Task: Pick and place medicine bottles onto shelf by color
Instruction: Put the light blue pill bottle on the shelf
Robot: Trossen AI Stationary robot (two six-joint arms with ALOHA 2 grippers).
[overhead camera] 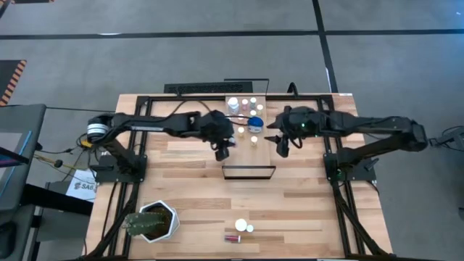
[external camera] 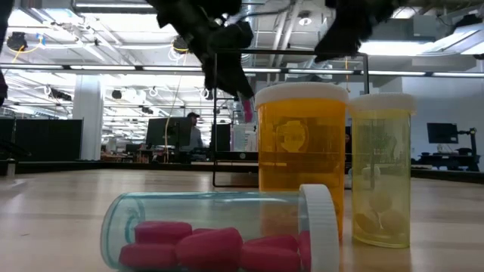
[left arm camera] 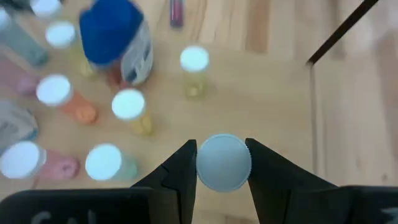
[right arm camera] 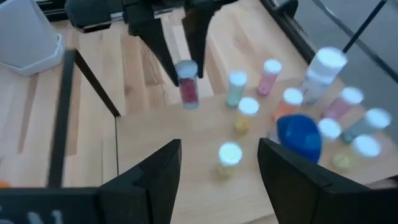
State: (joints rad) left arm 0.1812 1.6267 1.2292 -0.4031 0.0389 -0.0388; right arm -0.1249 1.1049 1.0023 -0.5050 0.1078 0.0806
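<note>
— Looking at the left gripper (left arm camera: 219, 163), what has it got?
— A small vial (right arm camera: 188, 84) with a white cap and a pink-red body. The fingers (left arm camera: 180, 171) are nearly closed, pinching the cap from both sides. It hangs well above the wood, beside the shelf (overhead camera: 248, 130), near the thin dark frame (overhead camera: 249, 172) at its short end.
— And the other bottles?
— A cluster (overhead camera: 246, 110) stands on the shelf's far part: white-capped vials with pink, orange, yellow and pale green bodies, plus one wider bottle with a blue cap (right arm camera: 300, 137). Three more sit near the table's front edge (overhead camera: 241, 229); one lies on its side holding pink pills (external camera: 219, 233), beside two upright amber ones.
— The right gripper (right arm camera: 219, 163)?
— Fingers stand roughly half apart, holding nothing, hovering over a yellow vial (right arm camera: 229, 158) by the cluster.
</note>
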